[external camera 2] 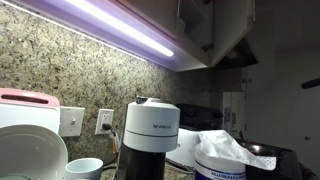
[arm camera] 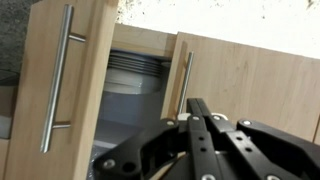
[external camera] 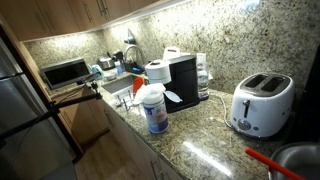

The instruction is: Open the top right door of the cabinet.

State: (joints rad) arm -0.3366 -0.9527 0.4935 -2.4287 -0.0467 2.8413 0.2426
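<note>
In the wrist view the brown wooden cabinet fills the frame. One door [arm camera: 75, 90] with a long silver bar handle [arm camera: 55, 80] stands ajar, and a grey interior with a stack of round dishes shows behind it. The door next to it [arm camera: 250, 85] is flush, with its slim handle [arm camera: 183, 85] at its edge. My gripper [arm camera: 198, 105] has its black fingers pressed together, tips just beside the lower part of that slim handle; nothing shows between them. In an exterior view the upper cabinets [external camera: 70, 15] run above the counter, and in an exterior view a door [external camera 2: 197, 22] hangs open seen from below.
On the granite counter [external camera: 200, 135] stand a white toaster [external camera: 262, 103], a black coffee machine [external camera: 182, 82], a wipes tub [external camera: 153, 110] and a toaster oven [external camera: 65, 72] by the sink [external camera: 120, 88]. A light strip [external camera 2: 110, 25] runs under the cabinets. The grey fridge [external camera: 15, 90] stands at the side.
</note>
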